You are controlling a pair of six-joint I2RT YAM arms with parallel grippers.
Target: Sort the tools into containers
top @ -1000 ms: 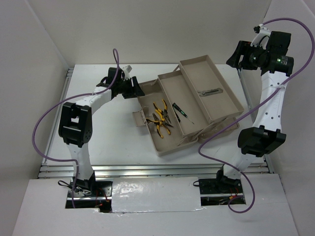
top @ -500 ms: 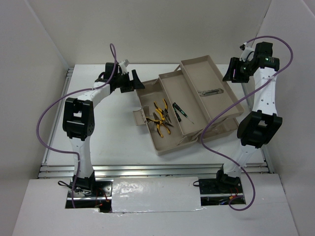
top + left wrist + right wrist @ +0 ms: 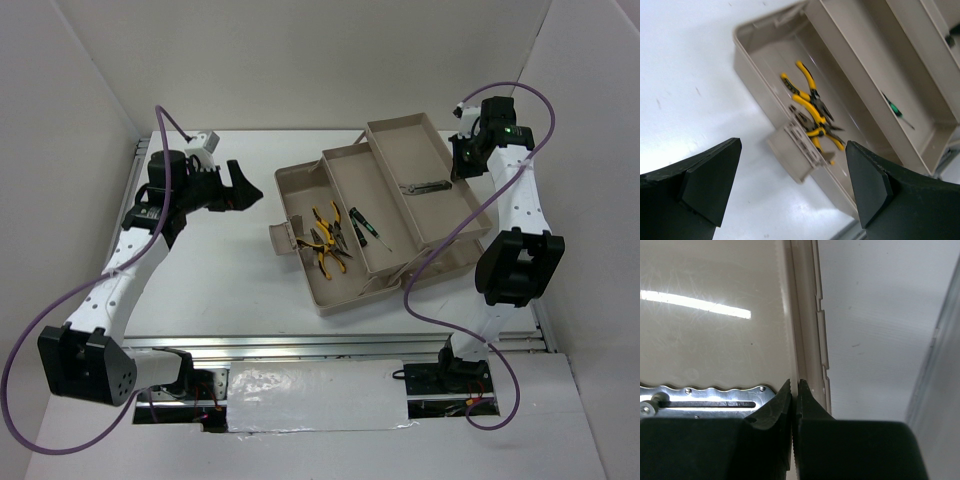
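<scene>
left tool (image 3: 792, 145) wide apart over tabletop (image 3: 690, 75) | right tool (image 3: 795, 390) closed on tray's rim | pliers (image 3: 812, 107) look stiff, weighty: grab rubbery handles near pivot

Three yellow-and-black pliers (image 3: 816, 97) are counted in the near tub (image 3: 298, 195). Two green-marked screwdrivers are counted in the middle tray (image 3: 350, 180) and one grey metal piece (image 3: 425, 186) in the far tray (image 3: 400, 145).

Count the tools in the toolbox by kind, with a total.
Yellow-handled pliers: 3
Screwdrivers with green mark: 2
Flat grey metal piece: 1
Total: 6
</scene>
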